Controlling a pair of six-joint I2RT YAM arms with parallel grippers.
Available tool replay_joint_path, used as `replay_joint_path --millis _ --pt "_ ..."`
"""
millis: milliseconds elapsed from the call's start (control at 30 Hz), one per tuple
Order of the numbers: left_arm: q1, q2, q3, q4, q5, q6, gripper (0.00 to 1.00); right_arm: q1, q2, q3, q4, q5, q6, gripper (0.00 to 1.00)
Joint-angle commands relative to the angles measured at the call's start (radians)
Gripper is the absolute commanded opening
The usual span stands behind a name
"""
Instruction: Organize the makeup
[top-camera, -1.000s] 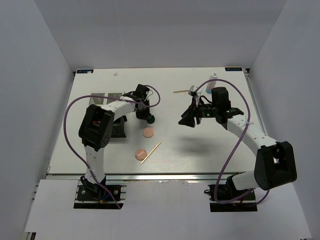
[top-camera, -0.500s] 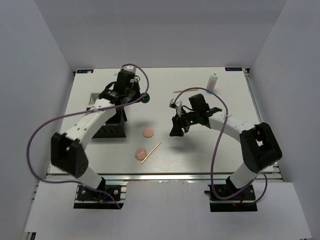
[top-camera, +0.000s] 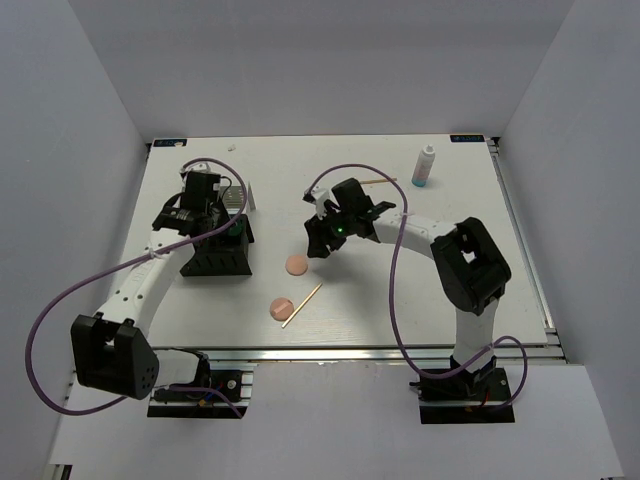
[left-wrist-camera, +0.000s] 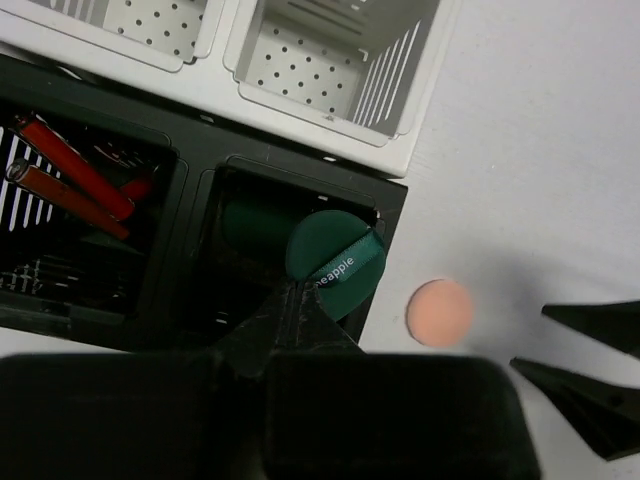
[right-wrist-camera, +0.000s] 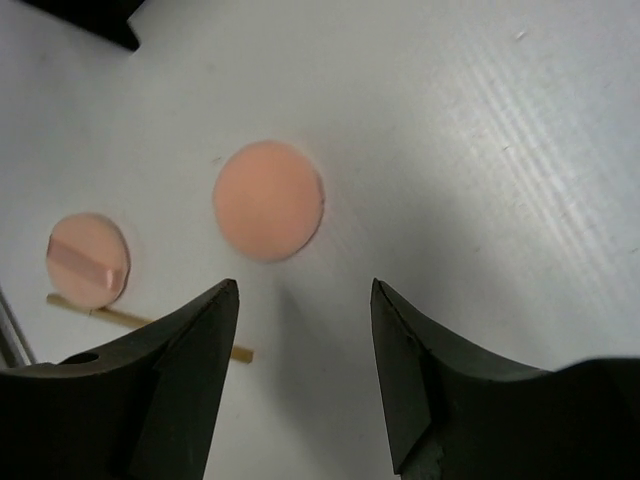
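**Dangling a Green Disc Over the Organizer**

Left end effector (left-wrist-camera: 300, 295) is clenched tight on a dark green disc (left-wrist-camera: 335, 262), right above the black organizer (left-wrist-camera: 190, 170) compartment where another green disc (left-wrist-camera: 250, 220) lies. Right end effector (right-wrist-camera: 302, 290) gapes wide over a peach-pink disc (right-wrist-camera: 268, 200) lying on the desk (right-wrist-camera: 480, 120). A second peach disc (right-wrist-camera: 88, 259) sits just beside a wooden stick (right-wrist-camera: 130, 320).

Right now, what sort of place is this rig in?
Probably a lab robot-testing booth, not a home: plain white panel walls enclose the flat white table, an aluminium mounting rail runs along its near edge, and a black compartmented organizer box sits on it.
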Motion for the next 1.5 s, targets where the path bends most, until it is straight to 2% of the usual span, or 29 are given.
replay_joint_path --millis 0,67,133,167,200,300,367,533,633,700,733,767,800,867,900,933,967,1133,1233,1333,1467 --pt "0.009 -0.001 -0.007 -0.004 -0.042 0.011 0.00 0.011 0.053 0.101 -0.005 0.106 0.019 0.61" --pt "0.013 0.019 0.000 0.003 -0.050 0.012 0.00 0.014 0.089 0.154 -0.044 0.102 0.022 0.61" --pt "0.016 0.036 0.020 -0.017 -0.068 0.011 0.11 0.021 0.102 0.166 -0.047 0.096 0.026 0.61" --pt "0.016 0.045 0.025 -0.022 -0.072 0.011 0.20 0.026 0.106 0.166 -0.042 0.094 0.027 0.61" --pt "0.016 0.045 0.028 -0.026 -0.076 0.009 0.39 0.029 0.110 0.166 -0.042 0.091 0.030 0.61" --pt "0.018 0.030 0.028 -0.036 -0.084 0.014 0.56 0.054 0.129 0.174 -0.044 0.086 0.036 0.60" --pt "0.019 0.019 0.039 -0.049 -0.087 0.014 0.61 0.061 0.149 0.190 -0.053 0.083 0.039 0.59" --pt "0.019 -0.053 0.094 -0.076 -0.075 0.000 0.63 0.086 0.192 0.220 -0.073 0.091 0.041 0.56" --pt "0.019 -0.134 0.099 -0.051 0.015 0.018 0.63 0.103 0.223 0.240 -0.105 0.134 0.027 0.55" --pt "0.019 -0.199 0.047 0.007 0.129 0.052 0.65 0.106 0.243 0.263 -0.127 0.169 0.024 0.53" --pt "0.019 -0.278 0.021 0.027 0.158 0.057 0.66 0.107 0.255 0.269 -0.143 0.178 0.024 0.50" --pt "0.019 -0.318 -0.006 0.044 0.178 0.057 0.75 0.107 0.260 0.273 -0.150 0.192 0.022 0.48" --pt "0.019 -0.395 -0.059 0.064 0.210 0.051 0.79 0.109 0.263 0.272 -0.154 0.195 0.016 0.38" --pt "0.019 -0.462 -0.108 0.067 0.221 0.017 0.85 0.110 0.263 0.269 -0.165 0.195 -0.002 0.25" --pt "0.019 -0.493 -0.133 0.070 0.226 0.002 0.85 0.110 0.261 0.266 -0.171 0.191 -0.008 0.18" --pt "0.019 -0.550 -0.183 0.075 0.262 -0.033 0.85 0.110 0.254 0.258 -0.176 0.177 -0.013 0.05" --pt "0.019 -0.574 -0.210 0.076 0.273 -0.053 0.85 0.110 0.249 0.252 -0.177 0.166 -0.023 0.00" --pt "0.019 -0.690 -0.354 0.113 0.370 -0.167 0.85 0.095 0.130 0.208 -0.125 0.039 -0.042 0.00" --pt "0.019 -0.719 -0.415 0.104 0.419 -0.153 0.85 0.081 0.038 0.220 -0.037 -0.061 -0.039 0.00" --pt "0.019 -0.722 -0.478 0.070 0.471 -0.120 0.85 0.083 -0.011 0.278 0.080 -0.101 0.002 0.00" --pt "0.019 -0.722 -0.547 0.055 0.528 -0.112 0.85 0.116 0.030 0.437 0.139 -0.070 0.100 0.00"
